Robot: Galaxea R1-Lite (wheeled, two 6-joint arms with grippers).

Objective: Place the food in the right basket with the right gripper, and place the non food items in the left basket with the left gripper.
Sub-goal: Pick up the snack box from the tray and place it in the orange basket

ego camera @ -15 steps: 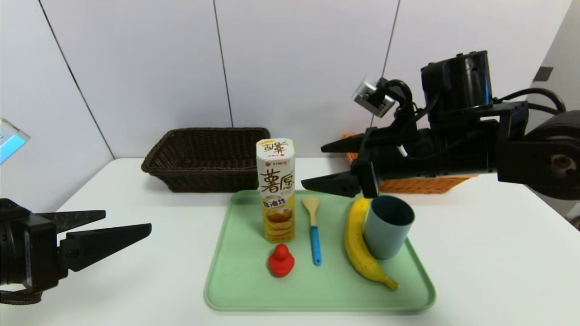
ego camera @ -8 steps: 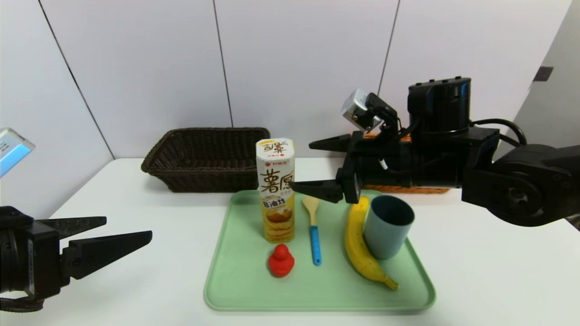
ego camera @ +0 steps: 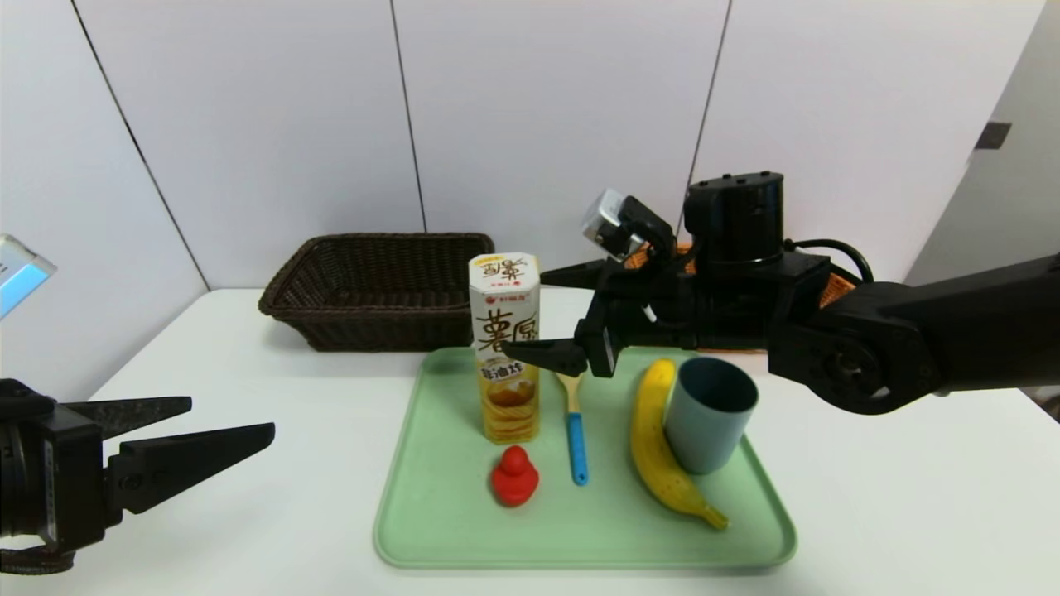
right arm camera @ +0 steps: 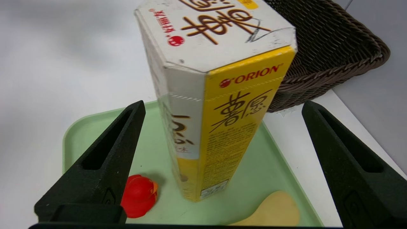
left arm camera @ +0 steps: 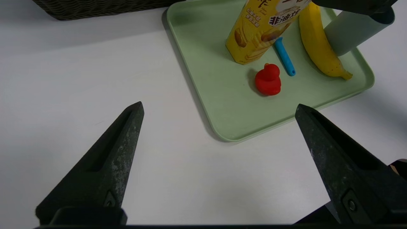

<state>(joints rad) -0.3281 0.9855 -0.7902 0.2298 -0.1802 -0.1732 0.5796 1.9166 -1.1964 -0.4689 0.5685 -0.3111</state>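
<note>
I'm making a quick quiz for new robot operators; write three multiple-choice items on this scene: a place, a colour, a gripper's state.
1. Where is the red rubber duck?
A) on the green tray
B) in the dark brown basket
C) inside the cup

2. What colour is the spoon's handle?
A) red
B) blue
C) white

3. How is the right gripper?
A) shut on the banana
B) shut, empty
C) open around the snack box

Key:
1 A: the duck sits on the tray.
2 B: the spoon's handle is blue.
3 C: the right gripper has its fingers apart, the snack box between them.
</note>
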